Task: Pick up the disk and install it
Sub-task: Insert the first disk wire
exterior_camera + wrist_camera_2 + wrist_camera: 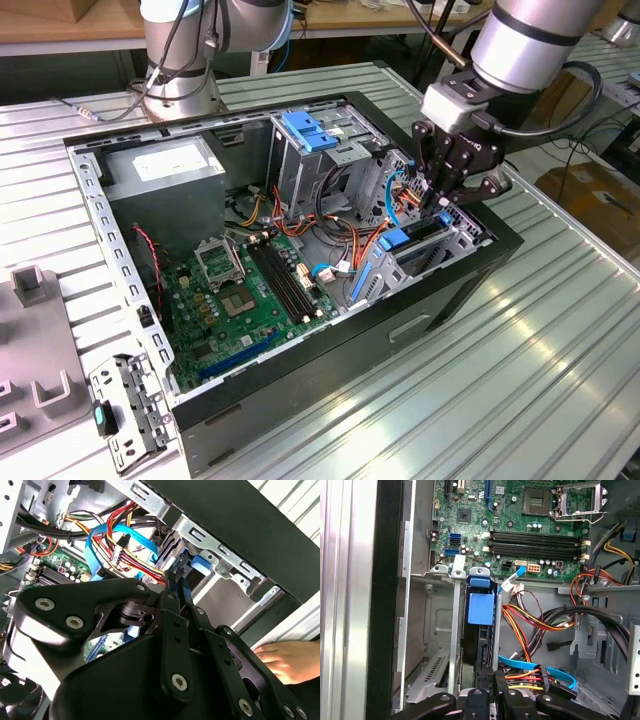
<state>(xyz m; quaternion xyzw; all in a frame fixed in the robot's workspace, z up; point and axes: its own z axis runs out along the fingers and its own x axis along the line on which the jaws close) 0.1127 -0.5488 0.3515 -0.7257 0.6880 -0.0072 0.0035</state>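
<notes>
My gripper (487,700) has its fingers nearly closed; the first wrist view's edge cuts its body off. Of the disk (481,630) I see just a dark edge and blue bracket inside the drive bay (440,630). Beside the case (240,525), a hand (285,660) is cut off by the edge.

End effector (441,203) fingers together, downward.

Silver-grey arm (525,40), black gripper (440,200) (silver screws, black cable).
</notes>
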